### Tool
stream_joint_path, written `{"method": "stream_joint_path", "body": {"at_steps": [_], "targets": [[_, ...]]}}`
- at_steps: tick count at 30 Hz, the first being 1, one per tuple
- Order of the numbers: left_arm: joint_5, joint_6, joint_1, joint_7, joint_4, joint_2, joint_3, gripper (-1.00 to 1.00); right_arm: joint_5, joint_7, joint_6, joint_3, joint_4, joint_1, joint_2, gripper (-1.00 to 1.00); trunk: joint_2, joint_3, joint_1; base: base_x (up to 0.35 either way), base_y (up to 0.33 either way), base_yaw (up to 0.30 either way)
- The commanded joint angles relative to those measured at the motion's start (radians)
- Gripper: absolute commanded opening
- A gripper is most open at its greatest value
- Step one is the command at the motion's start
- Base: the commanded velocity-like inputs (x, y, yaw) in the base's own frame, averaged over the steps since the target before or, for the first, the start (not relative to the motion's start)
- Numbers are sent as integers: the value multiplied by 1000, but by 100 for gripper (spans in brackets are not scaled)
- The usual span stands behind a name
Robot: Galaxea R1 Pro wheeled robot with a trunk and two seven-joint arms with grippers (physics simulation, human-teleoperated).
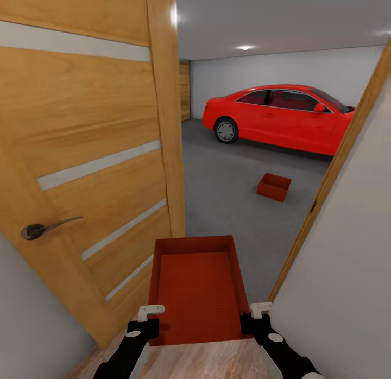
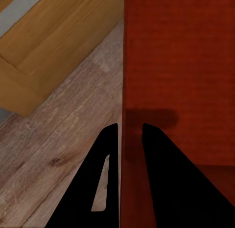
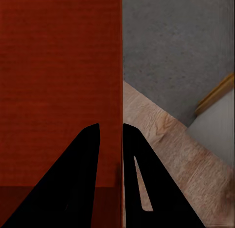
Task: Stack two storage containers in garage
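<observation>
I hold a rust-red storage container [image 1: 196,292] in front of me, in the doorway to the garage. My left gripper [image 1: 147,323] is shut on its left wall and my right gripper [image 1: 255,318] is shut on its right wall. In the left wrist view the left gripper [image 2: 131,135] pinches the container wall [image 2: 171,66], and in the right wrist view the right gripper [image 3: 111,132] clamps the other wall [image 3: 63,61]. A second storage container [image 1: 273,186] rests on the dark grey garage floor [image 1: 228,194] ahead, near the red car.
An open wooden door [image 1: 87,167] with a lever handle [image 1: 46,227] stands close on my left. A wooden door frame [image 1: 336,162] and white wall [image 1: 347,270] close in on the right. A red car [image 1: 279,117] is parked at the far wall. Wood-plank flooring [image 1: 206,362] lies under me.
</observation>
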Motion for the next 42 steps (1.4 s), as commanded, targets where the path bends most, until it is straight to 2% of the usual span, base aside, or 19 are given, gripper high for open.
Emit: {"method": "stream_joint_path", "body": {"at_steps": [1,19,42], "targets": [[-23,8,-1,4,-14,-1,4,-100,-6,1,-4,34,4,-1,-3,-100,-2,-2,1,0,0,-295],[-23,8,0,4,-14,-1,4,-100,-6,0,-4,34,4,-1,-3,-100,-2,-2,1,0,0,-288],[-23,8,-1,4,-14,-1,4,-100,-6,1,-4,33,4,-1,-3,-100,-2,-2,1,0,0,-10]]}}
